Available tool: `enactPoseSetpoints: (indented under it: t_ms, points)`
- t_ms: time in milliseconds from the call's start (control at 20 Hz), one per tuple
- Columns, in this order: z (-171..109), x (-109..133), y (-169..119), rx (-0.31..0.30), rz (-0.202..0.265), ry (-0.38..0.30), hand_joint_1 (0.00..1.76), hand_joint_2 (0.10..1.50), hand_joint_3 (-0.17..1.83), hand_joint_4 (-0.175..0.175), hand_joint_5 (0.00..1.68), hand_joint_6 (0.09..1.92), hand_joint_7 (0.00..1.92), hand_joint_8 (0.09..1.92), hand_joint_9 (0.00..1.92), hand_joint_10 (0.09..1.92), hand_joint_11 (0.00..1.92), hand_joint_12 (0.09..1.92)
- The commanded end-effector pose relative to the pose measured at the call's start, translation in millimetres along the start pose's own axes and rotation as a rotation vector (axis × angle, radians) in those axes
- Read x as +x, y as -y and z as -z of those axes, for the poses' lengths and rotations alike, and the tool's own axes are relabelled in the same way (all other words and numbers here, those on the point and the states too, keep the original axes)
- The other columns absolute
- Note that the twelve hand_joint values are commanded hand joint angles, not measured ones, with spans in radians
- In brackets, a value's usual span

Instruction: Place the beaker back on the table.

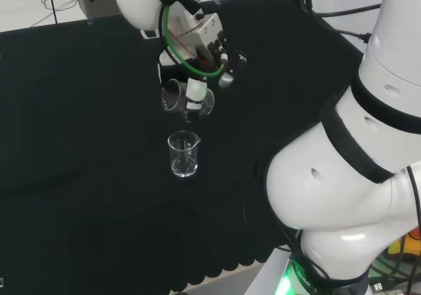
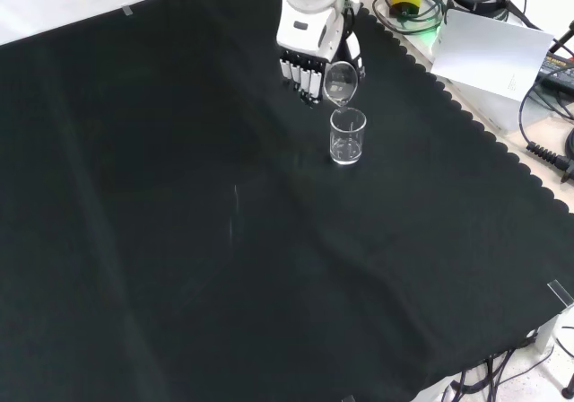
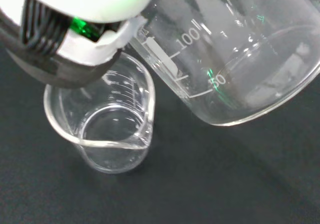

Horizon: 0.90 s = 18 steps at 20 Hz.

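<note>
Head view has my hand [image 1: 205,48] curled round the beaker [image 1: 186,99], tipped over and held in the air above a second beaker [image 1: 183,154] standing on the cloth [image 1: 79,143]. Next I'd level it and find bare cloth beside that one (not on top).

Clear beaker [image 1: 186,99] tilted, seemingly empty, aloft.

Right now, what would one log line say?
hand: shut on held beaker | tilted above standing beaker | not yet on cloth
</note>
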State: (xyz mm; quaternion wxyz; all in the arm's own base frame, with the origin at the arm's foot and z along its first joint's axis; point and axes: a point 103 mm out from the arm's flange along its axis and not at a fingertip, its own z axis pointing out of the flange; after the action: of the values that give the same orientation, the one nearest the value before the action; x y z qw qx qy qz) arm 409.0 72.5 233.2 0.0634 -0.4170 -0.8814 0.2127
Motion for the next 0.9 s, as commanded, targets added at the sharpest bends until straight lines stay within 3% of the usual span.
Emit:
enactPoseSetpoints:
  t_ms: [50, 450, 900]
  points:
    - [-47.1, -48.0, -2.8, -0.057, -0.015, -0.140, 1.31, 0.63, 0.73, -0.175, 1.23, 0.75, 1.29, 0.72, 1.75, 0.09, 1.38, 0.69]
    - [-54.2, -62.0, -6.7, -0.158, -0.038, -0.177, 1.31, 0.63, 0.73, -0.175, 1.23, 0.75, 1.28, 0.72, 1.74, 0.09, 1.37, 0.68]
    - [-49.5, -73.8, -0.5, -0.211, -0.071, -0.212, 1.31, 0.63, 0.72, -0.175, 1.23, 0.75, 1.28, 0.73, 1.74, 0.09, 1.36, 0.69]
